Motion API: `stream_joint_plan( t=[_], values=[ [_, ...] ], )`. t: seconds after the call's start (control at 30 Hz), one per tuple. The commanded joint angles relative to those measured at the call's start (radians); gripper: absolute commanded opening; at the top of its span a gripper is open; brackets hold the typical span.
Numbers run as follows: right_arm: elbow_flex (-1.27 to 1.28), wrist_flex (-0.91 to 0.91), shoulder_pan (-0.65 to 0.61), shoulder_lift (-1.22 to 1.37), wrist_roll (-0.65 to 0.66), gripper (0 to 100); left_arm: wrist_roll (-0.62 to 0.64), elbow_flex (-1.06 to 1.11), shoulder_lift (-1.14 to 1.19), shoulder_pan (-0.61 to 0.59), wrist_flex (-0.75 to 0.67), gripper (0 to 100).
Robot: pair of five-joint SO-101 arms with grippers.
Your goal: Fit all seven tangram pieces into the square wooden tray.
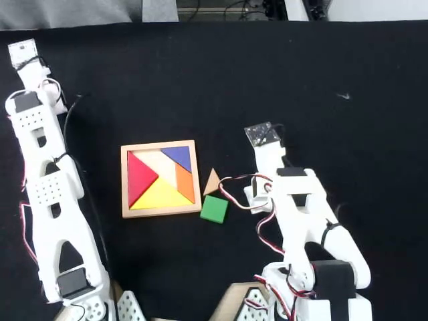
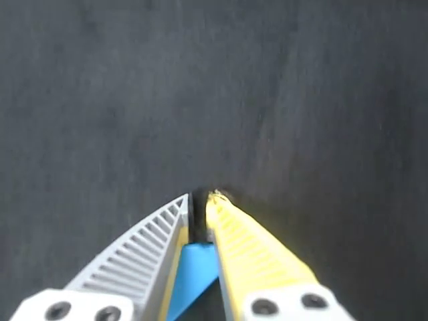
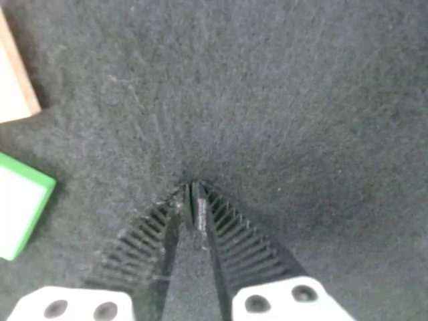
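High view: tray (image 1: 159, 143), four coloured pieces (image 1: 139, 177), two outside; left gripper (image 2: 200, 197), right gripper (image 3: 189, 187) closed.

White plastic left arm (image 1: 50, 194) and right arm (image 1: 301, 207), with black motor blocks, perforated panels and red-and-white cables (image 1: 234, 190). Left gripper (image 2: 200, 200) ribbed in white and yellow, right gripper (image 3: 192, 194) ribbed in black. Dark screws in white bases.
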Motion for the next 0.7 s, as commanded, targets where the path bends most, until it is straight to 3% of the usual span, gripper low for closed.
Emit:
stream_joint_plan(
  t=[0.0,0.1,0.43,0.67],
  values=[
    [0.087,0.064,-0.051,0.027,0.0,1.1,-0.043,-0.065,-0.023,0.024,0.288,6],
    [0.087,0.064,-0.051,0.027,0.0,1.1,-0.135,-0.067,-0.025,0.071,0.397,6],
    [0.087,0.064,-0.051,0.027,0.0,1.1,-0.442,-0.041,-0.117,0.125,0.562,6],
    [0.087,0.064,-0.051,0.027,0.0,1.1,-0.618,0.28,-0.322,0.028,0.563,6]
  ],
)
